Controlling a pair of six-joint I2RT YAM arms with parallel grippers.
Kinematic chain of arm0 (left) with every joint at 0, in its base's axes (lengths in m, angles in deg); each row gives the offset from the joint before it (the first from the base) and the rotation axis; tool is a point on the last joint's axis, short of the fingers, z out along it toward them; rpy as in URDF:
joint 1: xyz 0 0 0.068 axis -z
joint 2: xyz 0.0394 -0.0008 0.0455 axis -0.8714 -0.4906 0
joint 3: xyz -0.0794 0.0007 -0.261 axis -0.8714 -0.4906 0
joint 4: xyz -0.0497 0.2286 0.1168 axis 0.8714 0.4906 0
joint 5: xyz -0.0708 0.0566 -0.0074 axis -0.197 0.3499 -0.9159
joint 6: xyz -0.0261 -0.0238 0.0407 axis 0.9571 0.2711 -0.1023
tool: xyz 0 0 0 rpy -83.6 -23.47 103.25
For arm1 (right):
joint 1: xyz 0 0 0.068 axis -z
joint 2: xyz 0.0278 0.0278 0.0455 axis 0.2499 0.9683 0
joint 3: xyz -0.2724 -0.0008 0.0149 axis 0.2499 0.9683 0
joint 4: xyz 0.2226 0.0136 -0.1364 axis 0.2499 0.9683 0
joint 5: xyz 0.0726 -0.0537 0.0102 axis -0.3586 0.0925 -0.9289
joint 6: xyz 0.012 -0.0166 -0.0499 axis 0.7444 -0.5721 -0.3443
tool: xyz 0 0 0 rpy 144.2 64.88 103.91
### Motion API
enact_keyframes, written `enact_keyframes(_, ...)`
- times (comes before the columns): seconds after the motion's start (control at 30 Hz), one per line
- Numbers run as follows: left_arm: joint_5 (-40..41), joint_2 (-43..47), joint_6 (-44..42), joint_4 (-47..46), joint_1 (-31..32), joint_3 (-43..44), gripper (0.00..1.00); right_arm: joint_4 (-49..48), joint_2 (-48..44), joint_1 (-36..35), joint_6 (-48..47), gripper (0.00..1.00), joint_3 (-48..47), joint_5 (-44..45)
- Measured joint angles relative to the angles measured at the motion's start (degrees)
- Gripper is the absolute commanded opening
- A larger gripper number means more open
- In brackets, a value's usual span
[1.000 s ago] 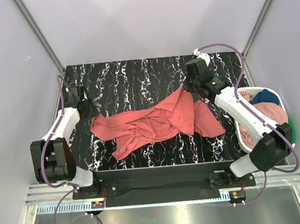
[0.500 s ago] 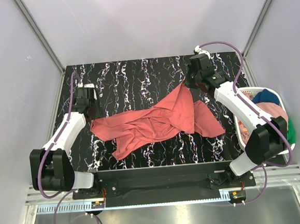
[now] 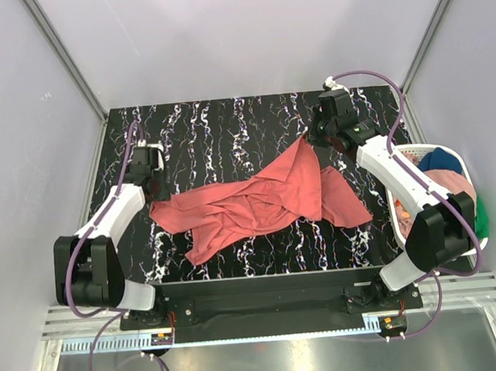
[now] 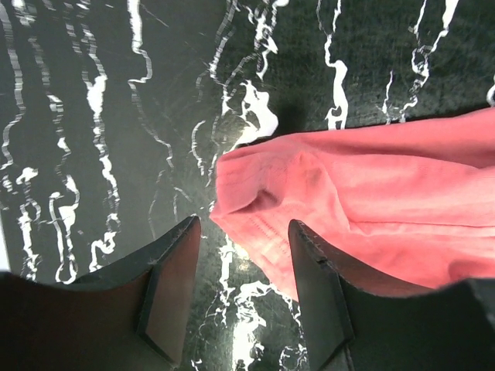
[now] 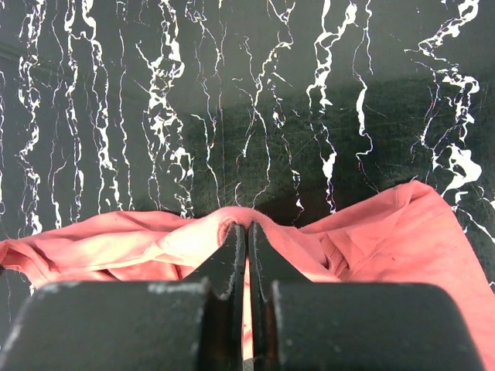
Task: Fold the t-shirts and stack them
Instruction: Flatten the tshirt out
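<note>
The left claw (image 4: 244,232) stands open. Its two dark fingers (image 4: 174,286) are spread on either side of the crumpled end of the coral-red t-shirt (image 4: 371,201). That end lies between the tips, but I cannot tell whether it touches them. From there the cloth runs off to this claw's right, and beyond the tips there is only the black, white-veined tabletop (image 4: 93,93).

The right claw (image 5: 247,232) is closed, its fingers pressed together on a raised ridge of the same coral-red t-shirt, which is pinched between the tips. Cloth spreads away on both sides of this claw, and bare tabletop lies past its tips.

From above, the shirt lies rumpled across the tabletop between the two claws. The left claw (image 3: 156,191) is at its left end. The right claw (image 3: 311,139) holds a peak at its far right corner, and a loose flap lies on the near side of that claw, beside its arm.

Further out to the right of the right claw, a white laundry basket (image 3: 421,147) sits at the tabletop's right edge. It holds a dark blue t-shirt (image 3: 442,160) at the far end and a dusty pink t-shirt (image 3: 459,188) nearer. A green t-shirt (image 3: 482,214) shows as a strip at its outer side.
</note>
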Motion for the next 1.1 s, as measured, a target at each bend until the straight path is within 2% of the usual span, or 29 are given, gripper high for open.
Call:
enact_keyframes(0.27,-2.36,-4.87,-1.95,-0.76,0.0,1.75,0.48,-0.42,-0.11,0.11,0.07,0.0,0.63,0.02)
enact_keyframes(0.5,-2.34,-5.03,-2.6,-2.14,0.0,2.03,0.46,-0.42,-0.15,0.11,0.11,0.0,0.87,0.02)
enact_keyframes(0.87,-2.23,-5.03,-3.61,-2.6,0.0,3.39,0.34,-0.66,-0.15,0.13,0.15,0.0,1.36,0.02)
enact_keyframes(1.1,-2.29,-5.46,-3.72,-2.99,0.11,3.41,0.33,-0.83,-0.33,0.22,0.15,0.0,1.97,0.11)
